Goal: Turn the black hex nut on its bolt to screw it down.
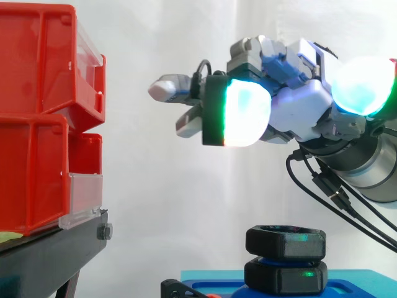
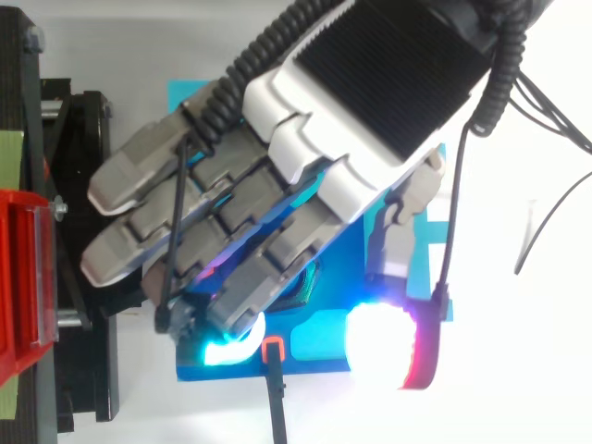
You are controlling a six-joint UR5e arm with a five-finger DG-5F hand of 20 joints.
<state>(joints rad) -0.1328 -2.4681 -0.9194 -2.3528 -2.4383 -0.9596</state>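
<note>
The robot's multi-fingered grey-and-white hand (image 1: 298, 105) is hovering in the air with its fingers (image 2: 157, 185) stretched out nearly straight and a little apart. It is holding nothing and touching nothing, so it is standing open. In the side view the fingers are pointing left towards the bins, and one thick fingertip pad (image 1: 245, 115) is glowing white and cyan. A second pad is glowing cyan-green nearer the wrist.

The black hex nut (image 1: 285, 241) is sitting directly below the hand and well apart from it, with clear air between them. It is resting on top of a second black hexagonal block (image 1: 285, 277), and a sliver of blue is showing between the two. Both are reflecting small green glints on their near faces. The stack is standing on a flat blue plastic base plate (image 1: 353, 277).

From above, the hand is covering most of that plate, with the fingers reaching towards the lower left. A dark shape is peeking out between them, too hidden to identify. A small orange-edged black part (image 2: 273, 350) is sitting at the plate's edge beside the glowing pads.

To the left, two stacked red plastic storage bins (image 1: 37, 68) are sitting on a black metal stand (image 1: 56, 248). A white curtain (image 1: 186, 205) is hanging behind everything.
</note>
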